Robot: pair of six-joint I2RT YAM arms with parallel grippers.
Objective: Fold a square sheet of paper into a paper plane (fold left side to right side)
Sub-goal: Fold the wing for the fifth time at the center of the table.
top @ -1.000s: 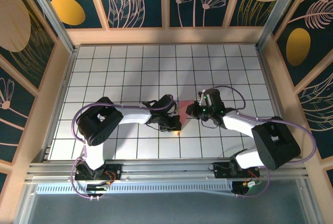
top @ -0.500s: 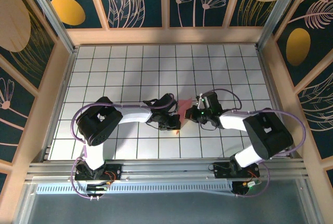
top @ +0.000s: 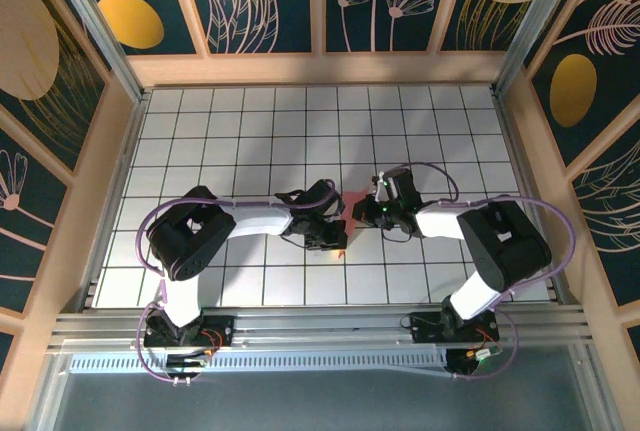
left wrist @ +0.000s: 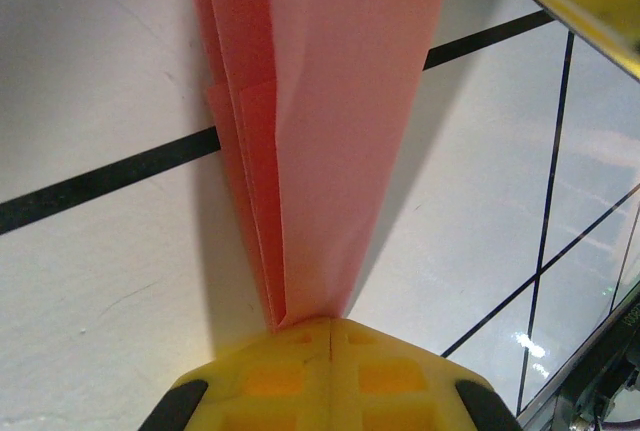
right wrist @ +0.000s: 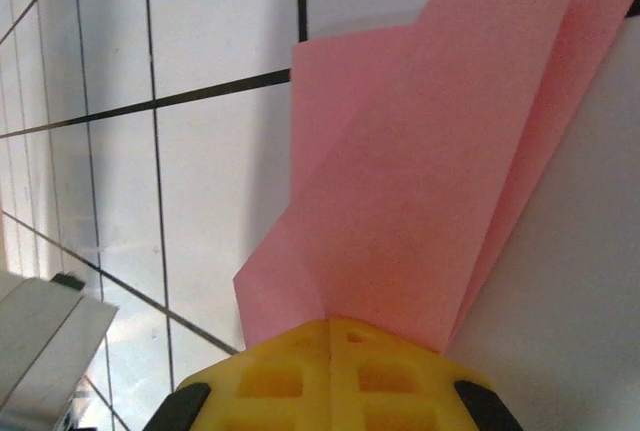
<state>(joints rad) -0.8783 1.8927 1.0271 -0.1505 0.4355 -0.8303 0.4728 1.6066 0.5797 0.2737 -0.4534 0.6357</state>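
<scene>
Yellow-padded, our left tool (left wrist: 330,323) was pressed together on the narrow tip of the salmon-pink paper plane (left wrist: 330,101). Our right tool (right wrist: 330,326) pinched its wider, layered end. The paper stretched between the 2 over the gridded desk (top: 240,131), near its middle. We judged that a late lengthwise crease was in hand. The next move called for laying the layers flat and pressing without tearing. The 2 wrists crowded each other.

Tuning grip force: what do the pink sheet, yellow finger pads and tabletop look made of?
pink sheet: thin matte paper, holds sharp creases.
finger pads: yellow moulded plastic or rubber with waffle recesses; can't tell which.
tabletop: hard glossy white surface with black grid lines and glare spots.
</scene>
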